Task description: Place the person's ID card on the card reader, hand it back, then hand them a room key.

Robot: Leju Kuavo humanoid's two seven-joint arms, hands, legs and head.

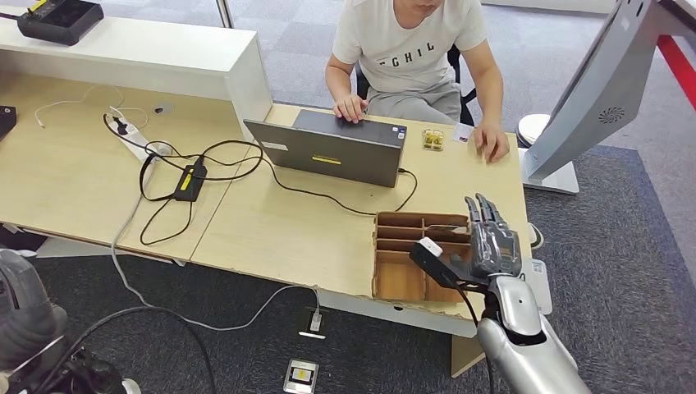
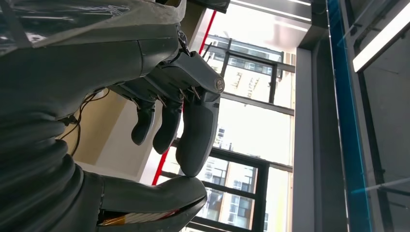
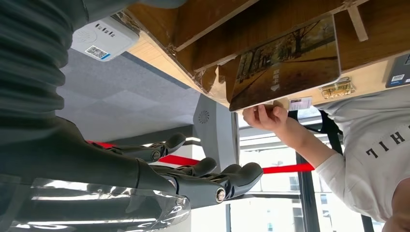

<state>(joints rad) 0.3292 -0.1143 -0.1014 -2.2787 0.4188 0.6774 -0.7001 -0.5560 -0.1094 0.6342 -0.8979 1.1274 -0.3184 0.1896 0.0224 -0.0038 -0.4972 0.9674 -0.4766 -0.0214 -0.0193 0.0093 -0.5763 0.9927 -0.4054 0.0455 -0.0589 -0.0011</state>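
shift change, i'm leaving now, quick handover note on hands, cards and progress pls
Right hand: open, raised over the brown cardboard divider tray at the table's near edge, holding nothing.
Left hand: fingers loosely curled, holding nothing.
Small white card lies on the table by the seated person's hand. A card with an autumn tree picture stands in the tray.
Done: nothing visible. Left: read the ID, return it, hand over a key.

right arm [image 1: 525,345]: silver shell | hand [image 1: 491,240]: dark grey fingers | wrist cover: grey, ribbed

Person's white T-shirt [image 1: 408,37] reads approx. "EGHIL", QR code on white device [image 3: 103,38], text too small.
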